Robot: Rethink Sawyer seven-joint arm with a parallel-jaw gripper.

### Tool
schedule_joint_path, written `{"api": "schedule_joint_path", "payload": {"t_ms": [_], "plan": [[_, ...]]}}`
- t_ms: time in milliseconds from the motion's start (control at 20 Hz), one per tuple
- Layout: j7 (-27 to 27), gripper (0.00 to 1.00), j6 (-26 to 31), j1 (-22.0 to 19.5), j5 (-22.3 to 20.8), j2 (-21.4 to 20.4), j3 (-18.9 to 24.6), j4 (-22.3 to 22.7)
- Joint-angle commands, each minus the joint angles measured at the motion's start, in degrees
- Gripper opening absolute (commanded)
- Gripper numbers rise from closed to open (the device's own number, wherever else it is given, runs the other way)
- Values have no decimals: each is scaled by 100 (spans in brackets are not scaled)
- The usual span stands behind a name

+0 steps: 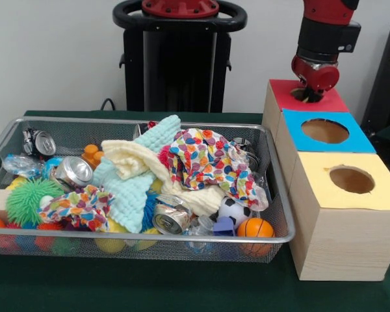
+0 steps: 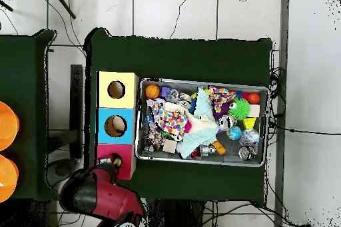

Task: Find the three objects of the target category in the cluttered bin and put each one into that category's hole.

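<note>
- green cloth covers the table [image 1: 182, 292]; a wire bin [image 1: 273, 238] sits left, three boxes right.
- the gripper [image 1: 310, 93] dips into the red box [image 1: 331, 101] hole at the far end; it is set to closed, but whether it is holding anything, i cannot tell.
- which category is the target is unclear; cans [image 1: 171, 218], balls [image 1: 255, 228] and cloths [image 1: 211, 159] lie tangled in the bin.
- risk: lifting out, it could catch the hole's rim and shift the box; cloths may drag neighbours along on a later pick.

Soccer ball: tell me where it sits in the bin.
Front view: the soccer ball lies near the wire bin's front right corner, just above the orange basketball, under the edge of the colourful patterned cloth.
</note>
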Motion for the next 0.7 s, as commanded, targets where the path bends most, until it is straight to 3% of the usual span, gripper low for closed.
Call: {"api": "schedule_joint_path", "payload": {"t_ms": [50, 700], "plan": [[821, 0, 1039, 128, 102, -387, -259, 238], [749, 0, 1168, 110, 6, -498, -334, 283]]}}
